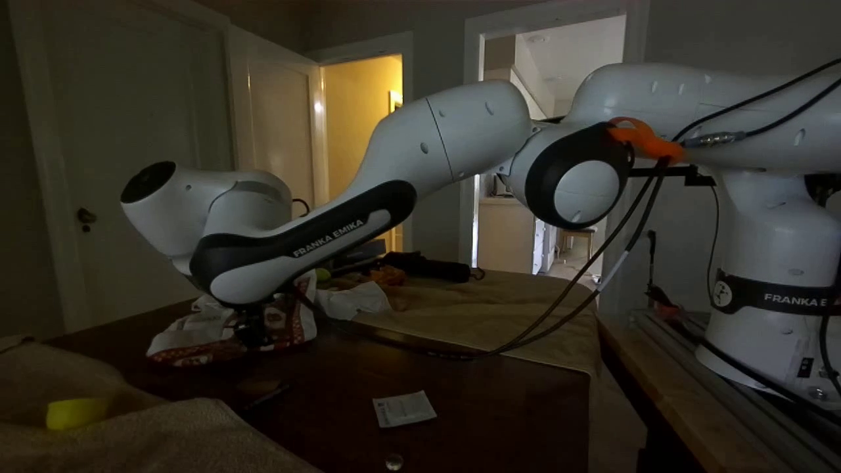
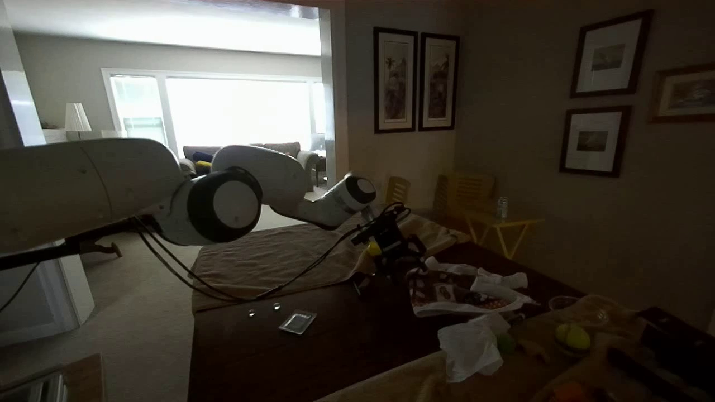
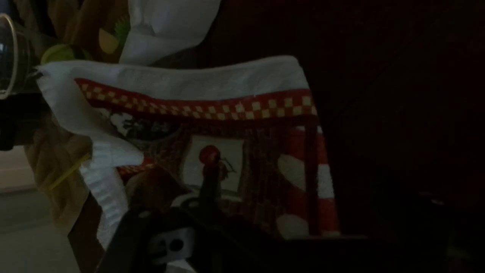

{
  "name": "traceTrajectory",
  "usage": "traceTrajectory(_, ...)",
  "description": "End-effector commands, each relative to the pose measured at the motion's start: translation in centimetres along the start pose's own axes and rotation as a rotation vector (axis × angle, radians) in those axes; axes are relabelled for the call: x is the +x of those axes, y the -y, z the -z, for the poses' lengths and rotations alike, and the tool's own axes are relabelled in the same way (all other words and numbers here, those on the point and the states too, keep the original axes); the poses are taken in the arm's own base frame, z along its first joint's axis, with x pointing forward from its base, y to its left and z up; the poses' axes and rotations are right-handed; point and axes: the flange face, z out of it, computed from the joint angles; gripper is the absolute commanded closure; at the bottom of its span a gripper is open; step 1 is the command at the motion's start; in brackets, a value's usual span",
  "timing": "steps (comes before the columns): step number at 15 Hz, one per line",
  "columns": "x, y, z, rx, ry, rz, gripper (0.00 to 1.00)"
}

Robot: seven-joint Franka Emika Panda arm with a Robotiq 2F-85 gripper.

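A patterned towel [image 3: 212, 85], white with red checks and printed pictures, lies rumpled on the dark table in the wrist view. The same towel [image 2: 441, 293] shows in an exterior view to the right of my gripper [image 2: 389, 277], which points down at the table. In the wrist view my jaws stand wide apart with nothing gripped; one dark finger [image 3: 210, 185] overlaps the towel's printed square, and the opposite one is nearly lost in shadow. My gripper [image 1: 253, 332] is in front of the towel in an exterior view. Whether a fingertip touches the cloth I cannot tell.
A white crumpled cloth or paper [image 2: 472, 346] is beside the towel. A small packet [image 1: 404, 408], a clear round piece [image 1: 394, 462] and a thin dark stick [image 1: 266, 397] lie nearby. Brown cloths carry a yellow object [image 1: 77, 413], a ball [image 2: 572, 338] and a dark tool [image 1: 427, 266].
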Motion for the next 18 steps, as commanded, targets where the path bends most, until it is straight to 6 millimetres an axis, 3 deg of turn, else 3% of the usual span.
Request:
traceTrajectory(1, 0.8, -0.6, -0.7, -0.006, -0.093, 0.082, 0.00)
traceTrajectory(8, 1.9, -2.1, -1.0, 0.014, -0.259, 0.218, 0.00)
traceTrajectory(18, 2.6, 0.2, 0.3, 0.051, -0.316, 0.287, 0.00)
